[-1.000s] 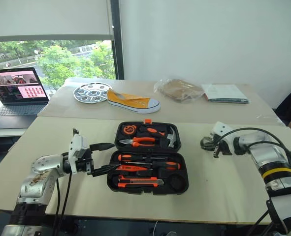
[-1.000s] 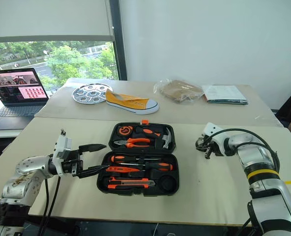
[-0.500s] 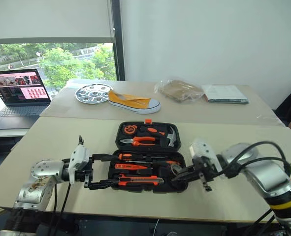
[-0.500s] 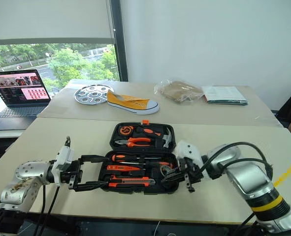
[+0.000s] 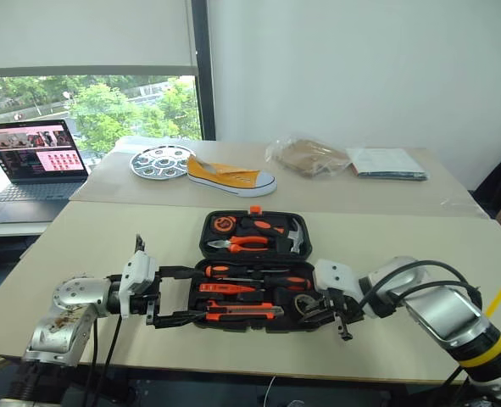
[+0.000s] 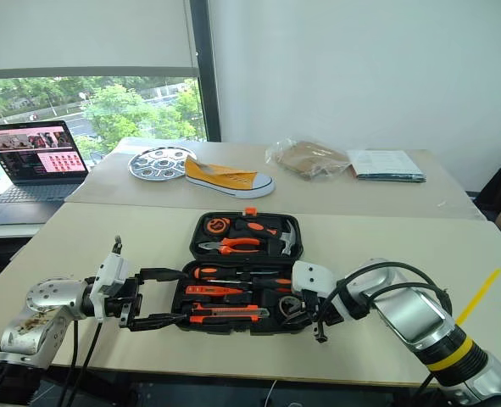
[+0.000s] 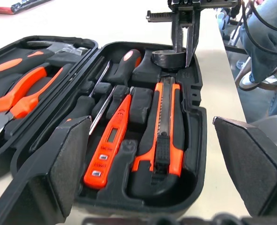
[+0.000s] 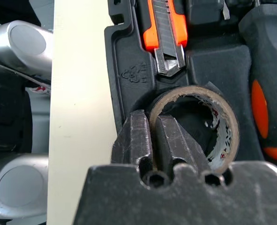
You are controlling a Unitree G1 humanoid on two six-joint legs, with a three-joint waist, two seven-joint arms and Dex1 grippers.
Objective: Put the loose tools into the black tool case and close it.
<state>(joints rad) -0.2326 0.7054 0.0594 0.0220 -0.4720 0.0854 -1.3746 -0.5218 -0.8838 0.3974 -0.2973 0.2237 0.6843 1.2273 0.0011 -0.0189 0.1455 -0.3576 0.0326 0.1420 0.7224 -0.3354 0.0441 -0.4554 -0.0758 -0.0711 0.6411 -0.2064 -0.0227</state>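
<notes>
Your case (image 5: 258, 271) lies open, tools seated. The left gripper (image 5: 175, 294) stands wide at its left edge. At its right corner the right gripper (image 8: 150, 140) pinches the tape (image 8: 194, 126) wall (jaws barely parted): withdraw crooked and the roll lifts out, blocking the lid.

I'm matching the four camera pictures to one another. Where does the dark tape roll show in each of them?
Left eye view: tape roll in the black tool case's near right corner, at the right gripper.
Right eye view: same corner.
Left wrist view: far end of the case, under the right gripper's fingers.
Right wrist view: centre, one finger inside its ring.
Shared landmark: utility knife, its tip towards the roll.
</notes>
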